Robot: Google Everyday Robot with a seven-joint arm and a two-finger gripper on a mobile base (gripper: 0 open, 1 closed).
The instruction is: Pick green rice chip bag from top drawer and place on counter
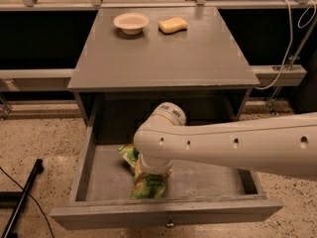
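The green rice chip bag [148,186] lies on the floor of the open top drawer [103,176], near its front and a little left of middle. My gripper [151,172] is down inside the drawer, directly over the bag, and the round white wrist hides it. The white arm [233,145] reaches in from the right. Only the bag's lower end and its upper left corner [128,153] show around the wrist. The grey counter [163,53] is above the drawer.
A white bowl [131,22] and a yellow sponge [173,25] sit at the back of the counter. The drawer's front panel with a small knob [170,224] sticks out toward me. A black pole [22,197] lies on the speckled floor at left. Cables [292,43] hang at right.
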